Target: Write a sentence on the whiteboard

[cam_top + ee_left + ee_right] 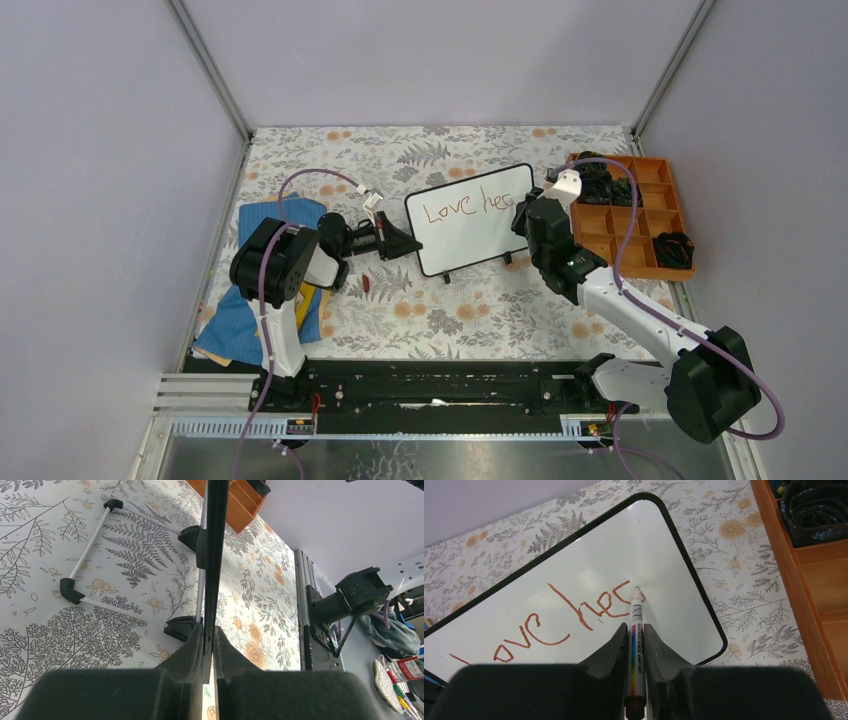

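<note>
The whiteboard (pixel 470 218) stands at the centre of the top view, its left edge pinched by the left end effector (pixel 210 635). A marker (pixel 636 655) is clamped in the right end effector (pixel 635 629), with its tip on the unfinished sentence (pixel 574 615). Excess pressure could tip or twist the board. Little white is left toward its right edge, while the part below the writing is bare. An orange tray (pixel 630 215) crowds the right.

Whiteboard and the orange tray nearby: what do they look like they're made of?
The small white board with rounded corners looks like a glossy coated panel, since it shows a soft sheen. Its thin black frame seems to be matte plastic. The orange compartment tray shows wood grain: probably stained or varnished wood.
</note>
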Robot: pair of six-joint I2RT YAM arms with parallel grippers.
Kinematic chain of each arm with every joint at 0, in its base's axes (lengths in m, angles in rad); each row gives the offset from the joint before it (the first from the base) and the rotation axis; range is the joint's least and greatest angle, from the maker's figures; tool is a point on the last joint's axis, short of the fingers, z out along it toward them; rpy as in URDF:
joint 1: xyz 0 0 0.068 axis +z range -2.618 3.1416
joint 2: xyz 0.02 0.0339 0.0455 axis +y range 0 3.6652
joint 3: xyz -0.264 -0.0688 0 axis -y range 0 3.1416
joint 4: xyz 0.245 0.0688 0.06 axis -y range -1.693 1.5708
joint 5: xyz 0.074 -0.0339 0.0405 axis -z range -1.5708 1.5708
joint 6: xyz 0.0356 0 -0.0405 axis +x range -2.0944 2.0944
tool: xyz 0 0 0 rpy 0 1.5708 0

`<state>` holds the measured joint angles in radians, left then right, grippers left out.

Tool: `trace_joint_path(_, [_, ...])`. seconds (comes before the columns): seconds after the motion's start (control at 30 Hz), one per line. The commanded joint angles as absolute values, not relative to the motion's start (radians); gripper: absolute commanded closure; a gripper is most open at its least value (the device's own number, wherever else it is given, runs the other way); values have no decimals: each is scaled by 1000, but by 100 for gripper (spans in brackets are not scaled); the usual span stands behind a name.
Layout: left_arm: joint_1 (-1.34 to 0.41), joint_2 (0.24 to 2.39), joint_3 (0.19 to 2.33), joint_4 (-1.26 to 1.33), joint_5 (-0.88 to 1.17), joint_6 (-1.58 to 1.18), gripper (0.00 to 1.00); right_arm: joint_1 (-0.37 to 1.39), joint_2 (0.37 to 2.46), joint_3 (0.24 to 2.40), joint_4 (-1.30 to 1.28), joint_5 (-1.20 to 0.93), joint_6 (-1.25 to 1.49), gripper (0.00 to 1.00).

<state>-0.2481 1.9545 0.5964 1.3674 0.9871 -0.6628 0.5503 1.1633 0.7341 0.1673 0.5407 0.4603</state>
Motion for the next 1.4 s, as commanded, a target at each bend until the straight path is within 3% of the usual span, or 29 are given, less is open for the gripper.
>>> trace_joint_path(0.0, [-253, 1954, 603, 1301, 987, -650, 100, 546, 1170, 788, 211, 571, 446, 100])
trace_joint_path(1.37, [-259, 1950, 603, 1293, 986, -643, 100, 545, 1136, 713, 176, 557, 467, 100])
